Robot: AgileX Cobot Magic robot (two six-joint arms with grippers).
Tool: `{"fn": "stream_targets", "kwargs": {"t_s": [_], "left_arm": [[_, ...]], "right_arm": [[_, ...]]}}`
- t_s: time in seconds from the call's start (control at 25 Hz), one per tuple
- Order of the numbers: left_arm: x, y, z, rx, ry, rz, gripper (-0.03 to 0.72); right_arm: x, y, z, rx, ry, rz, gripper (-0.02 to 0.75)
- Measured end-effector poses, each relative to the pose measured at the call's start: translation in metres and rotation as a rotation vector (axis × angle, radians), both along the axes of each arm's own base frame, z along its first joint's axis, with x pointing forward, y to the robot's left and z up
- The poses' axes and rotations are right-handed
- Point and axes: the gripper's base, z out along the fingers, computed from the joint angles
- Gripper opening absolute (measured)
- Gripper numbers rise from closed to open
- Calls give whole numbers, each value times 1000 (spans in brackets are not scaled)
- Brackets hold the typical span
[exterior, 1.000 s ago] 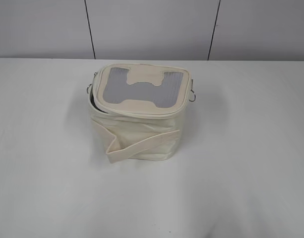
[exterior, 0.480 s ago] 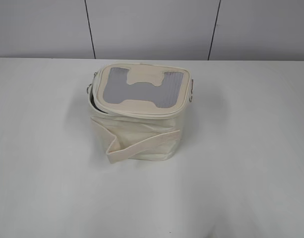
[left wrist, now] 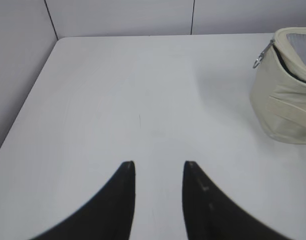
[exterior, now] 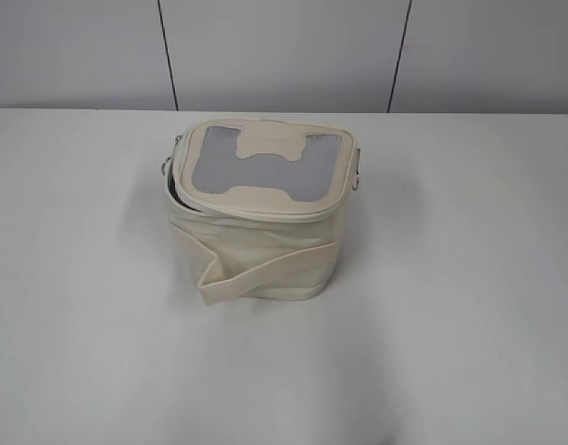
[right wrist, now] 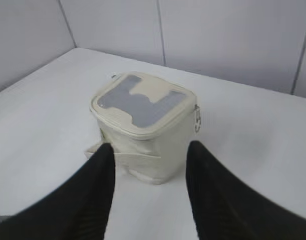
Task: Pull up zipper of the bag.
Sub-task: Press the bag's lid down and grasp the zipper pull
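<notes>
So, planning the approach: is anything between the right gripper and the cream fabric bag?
No. The right wrist view shows only bare white table between right gripper and bag.

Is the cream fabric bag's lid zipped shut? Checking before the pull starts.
Partly open. A dark gap shows under the lid at the cream fabric bag's left corner in the exterior and left wrist views.

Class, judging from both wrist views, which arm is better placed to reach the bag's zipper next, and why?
Probably the right. Its gripper faces the bag squarely, jaws open on either side of it. The left gripper points at bare table, with the bag off at the frame's edge.
</notes>
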Motion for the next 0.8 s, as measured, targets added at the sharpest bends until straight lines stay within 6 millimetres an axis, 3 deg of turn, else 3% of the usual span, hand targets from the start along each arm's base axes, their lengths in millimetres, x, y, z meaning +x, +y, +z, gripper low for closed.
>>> {"fn": "stream_targets", "kwargs": {"t_s": [0.24,0.36,0.48,0.56,0.64,0.8], "left_arm": [[0,0,0,0,0,0,246],[0,0,0,0,0,0,246],[0,0,0,0,0,0,246],[0,0,0,0,-1,0,246],[0,0,0,1,-1,1,246],[0,1,0,6,-1,4,246]], "right_arm": [[118,18,-2,-88,141,161,377],[183,36,-8,-114,189,234,377],[243,69,-21,-158,211,329,377],[280,99,-44,-177,247,418,377],[312,123,-49,-182,242,496,377],[359,162,-81,-194,293,620,377]]}}
